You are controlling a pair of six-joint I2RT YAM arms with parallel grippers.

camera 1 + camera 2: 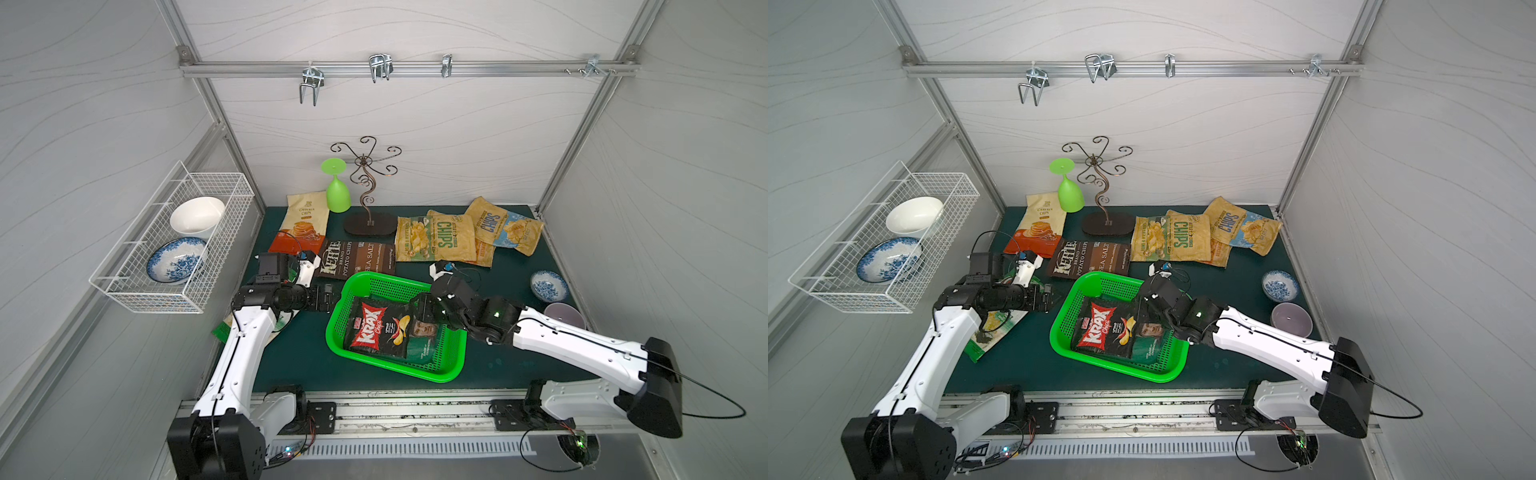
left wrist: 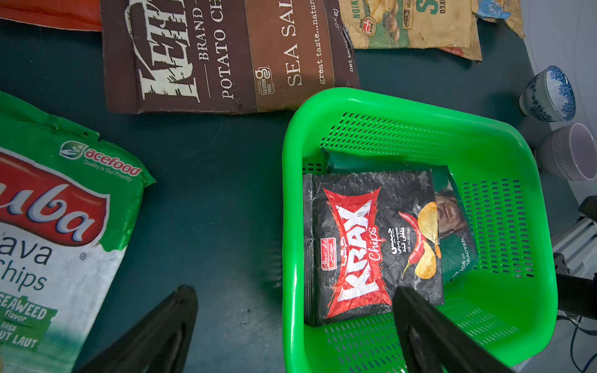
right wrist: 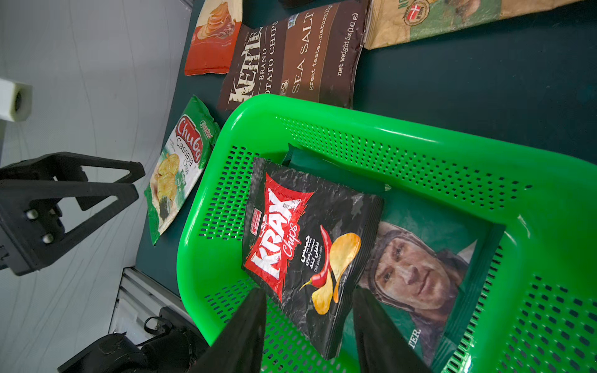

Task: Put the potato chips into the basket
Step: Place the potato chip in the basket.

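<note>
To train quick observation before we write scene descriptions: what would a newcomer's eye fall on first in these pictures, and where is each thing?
The bright green basket, front and middle on the dark mat, stands out most, with the black-red Krax bag lying in it over a dark green bag. The right pincer hangs open over that bag. Behind the basket lie the brown Kettle bag and tan CHIPS bags.

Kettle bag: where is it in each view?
In a top view: Kettle bag mid-table, behind the basket's far rim.
In a top view: same spot.
Left wrist: beyond the rim, cut by the frame edge.
Right wrist: beyond the rim, partly cropped.
Shared landmark: the green basket.
</note>
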